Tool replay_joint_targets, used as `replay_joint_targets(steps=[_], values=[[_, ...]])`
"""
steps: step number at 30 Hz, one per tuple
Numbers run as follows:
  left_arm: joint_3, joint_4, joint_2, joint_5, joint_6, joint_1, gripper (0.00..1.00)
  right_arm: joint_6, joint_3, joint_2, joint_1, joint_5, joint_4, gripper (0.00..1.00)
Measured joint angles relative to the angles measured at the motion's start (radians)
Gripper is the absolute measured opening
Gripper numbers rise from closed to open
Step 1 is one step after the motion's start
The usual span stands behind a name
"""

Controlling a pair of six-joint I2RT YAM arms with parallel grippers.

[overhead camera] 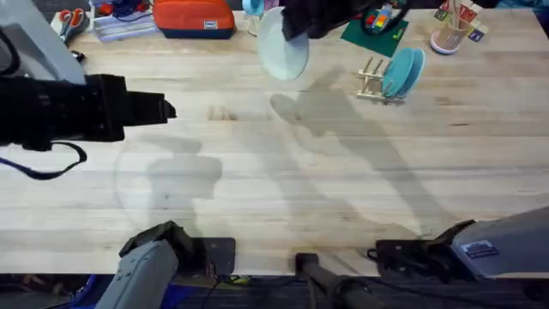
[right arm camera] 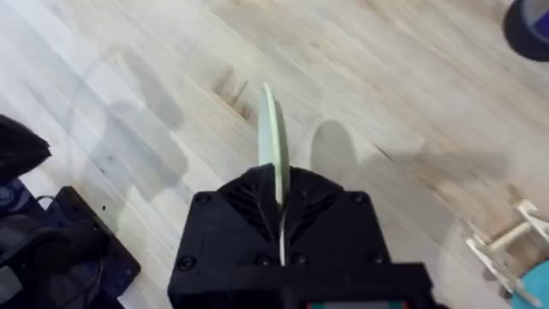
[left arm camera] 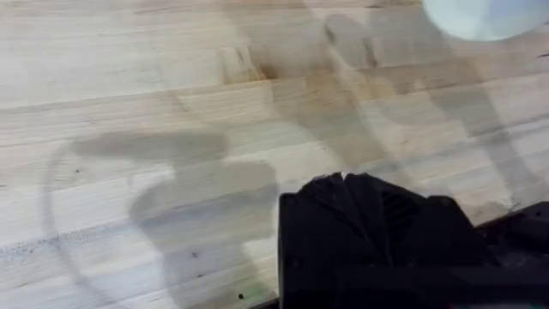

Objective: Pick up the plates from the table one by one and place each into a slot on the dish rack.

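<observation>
My right gripper is raised over the far middle of the table and is shut on the rim of a pale cream plate. In the right wrist view that plate stands edge-on between the fingers of the right gripper. To the right is the dish rack, where a teal-blue plate stands upright; part of the rack also appears in the right wrist view. My left gripper hovers over the left side, shut and holding nothing, as the left wrist view also shows.
Along the far edge are an orange pouch, a green baseplate with toy bricks and a cup of sticks. The arms' bases sit at the near edge.
</observation>
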State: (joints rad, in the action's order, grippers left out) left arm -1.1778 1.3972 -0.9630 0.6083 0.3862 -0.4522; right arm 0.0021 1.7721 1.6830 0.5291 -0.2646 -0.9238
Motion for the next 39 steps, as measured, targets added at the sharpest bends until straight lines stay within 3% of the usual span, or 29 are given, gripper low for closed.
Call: replay_joint_targets(steps=[12, 25, 26, 31, 32, 39], values=[[0.0, 0.002, 0.0, 0.0, 0.0, 0.0, 0.041, 0.005, 0.0, -0.126, -0.085, 0.003, -0.126, 0.031], [0.0, -0.002, 0.0, 0.024, 0.0, 0.0, 0.061, 0.005, 0.0, -0.132, -0.21, 0.003, -0.219, 0.03], [0.0, -0.003, 0.0, 0.024, 0.003, 0.0, 0.127, 0.005, 0.0, -0.132, -0.215, 0.003, -0.219, 0.03], [0.0, -0.003, 0.0, 0.026, 0.003, 0.0, 0.864, -0.01, 0.0, -0.132, -0.234, 0.004, -0.22, 0.03], [0.0, -0.002, 0.0, 0.027, 0.0, 0.0, 0.959, -0.011, 0.0, -0.132, -0.236, 0.004, -0.22, 0.03], [0.0, -0.002, 0.0, 0.027, 0.002, 0.0, 0.995, -0.01, 0.0, -0.143, -0.238, 0.013, -0.223, 0.03]])
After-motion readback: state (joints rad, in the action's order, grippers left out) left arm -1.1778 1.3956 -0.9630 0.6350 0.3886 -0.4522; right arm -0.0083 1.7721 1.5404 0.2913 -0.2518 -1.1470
